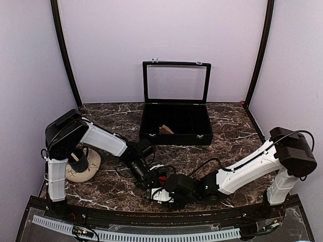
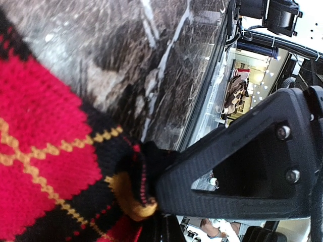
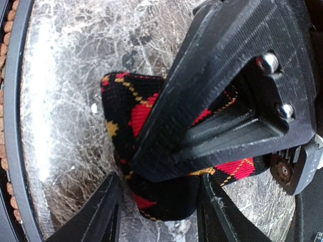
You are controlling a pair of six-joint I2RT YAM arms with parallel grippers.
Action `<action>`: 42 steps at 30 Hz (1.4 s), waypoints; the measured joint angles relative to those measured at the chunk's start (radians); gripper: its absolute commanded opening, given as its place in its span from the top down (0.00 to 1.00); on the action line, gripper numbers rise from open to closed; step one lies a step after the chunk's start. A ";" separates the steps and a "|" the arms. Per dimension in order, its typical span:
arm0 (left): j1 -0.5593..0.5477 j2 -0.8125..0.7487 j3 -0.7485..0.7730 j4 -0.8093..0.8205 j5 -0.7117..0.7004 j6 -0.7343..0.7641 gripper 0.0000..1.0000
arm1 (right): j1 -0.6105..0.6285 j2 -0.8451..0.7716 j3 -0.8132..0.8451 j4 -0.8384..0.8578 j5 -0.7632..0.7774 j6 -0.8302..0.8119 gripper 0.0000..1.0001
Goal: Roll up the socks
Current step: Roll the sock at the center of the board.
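Observation:
A red, black and yellow argyle sock [image 1: 160, 177] lies partly rolled on the marble table near the front edge. In the right wrist view the sock [image 3: 121, 111] is a thick roll. My right gripper [image 3: 159, 212] is open with one finger on each side of it; the right finger touches the roll and the left stands apart. My left gripper [image 1: 150, 180] reaches in from the left and its finger [image 3: 222, 96] lies across the sock. In the left wrist view the sock [image 2: 45, 126] fills the left side, its cuff bunched at my left gripper [image 2: 161, 222], which looks shut on it.
A black display box [image 1: 175, 132] with its glass lid raised stands at the back centre, with a tan item [image 1: 165, 129] inside. A beige item [image 1: 83, 167] lies by the left arm's base. The table's front rail [image 1: 151, 214] runs just in front of my grippers.

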 measured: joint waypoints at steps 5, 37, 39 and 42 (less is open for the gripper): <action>0.000 0.000 0.003 0.000 0.002 0.000 1.00 | -0.002 0.004 0.000 0.014 0.018 0.027 0.45; 0.005 0.033 0.005 0.002 0.032 0.000 1.00 | 0.021 -0.074 -0.004 -0.078 0.021 0.043 0.50; 0.005 0.033 0.005 0.002 0.033 0.000 1.00 | 0.025 -0.074 -0.004 -0.077 0.013 0.046 0.50; 0.006 0.034 0.005 0.001 0.033 0.001 1.00 | 0.034 -0.074 -0.007 -0.077 0.008 0.050 0.51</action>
